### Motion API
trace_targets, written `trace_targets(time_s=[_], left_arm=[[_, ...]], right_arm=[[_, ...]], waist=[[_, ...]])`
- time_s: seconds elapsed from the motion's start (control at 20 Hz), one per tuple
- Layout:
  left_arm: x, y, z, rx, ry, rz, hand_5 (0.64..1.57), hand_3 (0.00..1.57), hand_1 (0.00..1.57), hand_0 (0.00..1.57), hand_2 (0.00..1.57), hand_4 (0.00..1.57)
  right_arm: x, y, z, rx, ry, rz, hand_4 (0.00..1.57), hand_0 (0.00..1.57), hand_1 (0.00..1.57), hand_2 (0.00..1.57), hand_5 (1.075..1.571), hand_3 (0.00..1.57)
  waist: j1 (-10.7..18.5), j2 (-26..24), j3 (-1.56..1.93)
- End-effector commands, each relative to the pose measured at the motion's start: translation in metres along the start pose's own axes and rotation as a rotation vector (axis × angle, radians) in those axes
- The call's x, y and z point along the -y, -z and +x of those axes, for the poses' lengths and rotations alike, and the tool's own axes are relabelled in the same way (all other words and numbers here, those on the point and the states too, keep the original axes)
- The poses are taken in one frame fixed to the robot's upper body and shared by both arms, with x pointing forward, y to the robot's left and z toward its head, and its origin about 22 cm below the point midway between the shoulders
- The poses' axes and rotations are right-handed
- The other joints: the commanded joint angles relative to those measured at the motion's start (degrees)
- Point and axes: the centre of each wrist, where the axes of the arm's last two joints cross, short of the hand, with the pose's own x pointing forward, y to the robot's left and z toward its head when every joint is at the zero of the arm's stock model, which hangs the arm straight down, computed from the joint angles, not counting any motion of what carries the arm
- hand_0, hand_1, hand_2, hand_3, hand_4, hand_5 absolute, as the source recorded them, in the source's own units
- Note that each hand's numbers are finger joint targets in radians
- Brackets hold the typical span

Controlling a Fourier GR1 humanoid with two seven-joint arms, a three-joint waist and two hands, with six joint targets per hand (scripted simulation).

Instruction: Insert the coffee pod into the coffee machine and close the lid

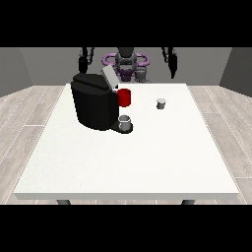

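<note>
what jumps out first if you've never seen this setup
The black coffee machine dominates the left half of the white table, its lid tilted open, with a red cup right beside it and a grey cup on its tray. A small grey coffee pod stands alone to the right. Behind the table, the robot's two hands hang raised, touching nothing.

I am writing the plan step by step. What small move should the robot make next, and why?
Probably lower the hand at the view's right toward the small grey coffee pod. The pod stands alone on the white table, apart from the black coffee machine, whose lid is already raised. Both hands hang above the far edge, holding nothing.
</note>
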Motion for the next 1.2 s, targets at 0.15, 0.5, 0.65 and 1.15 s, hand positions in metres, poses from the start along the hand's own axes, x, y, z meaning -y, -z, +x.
trace_targets(time_s=[0.15, 0.5, 0.65, 1.15], left_arm=[[0.018, 0.006, -0.006, 0.042, -0.002, -0.122, 1.571, 0.0, 0.0, 0.0, 0.0, 0.51], [-0.047, 0.028, 0.01, -0.045, 0.306, -0.102, 1.571, 0.0, 0.0, 0.0, 0.0, 0.0], [-0.038, 0.043, 0.01, -0.044, 0.396, -0.114, 1.571, 0.0, 0.0, 0.0, 0.0, 0.0], [-0.096, 0.075, 0.004, -0.036, 0.657, -0.051, 1.571, 0.0, 0.0, 0.0, 0.0, 0.0]], right_arm=[[0.009, 0.007, 0.003, 0.002, 0.012, -0.029, 0.33, 0.0, 0.0, 0.0, 1.571, 0.0], [0.014, -0.004, -0.005, 0.147, 0.09, 0.001, 0.34, 0.0, 0.0, 0.0, 1.571, 0.0], [-0.008, 0.016, 0.013, 0.185, 0.085, 0.013, 0.36, 0.0, 0.0, 0.0, 1.571, 0.0], [-0.015, 0.028, 0.034, 0.328, 0.067, 0.085, 0.4, 0.0, 0.0, 0.0, 1.571, 0.0]], waist=[[-0.8, -0.5, -0.48], [-6.4, 2.6, -0.45], [-6.0, 5.7, -0.48], [-10.0, 14.8, -0.5]])
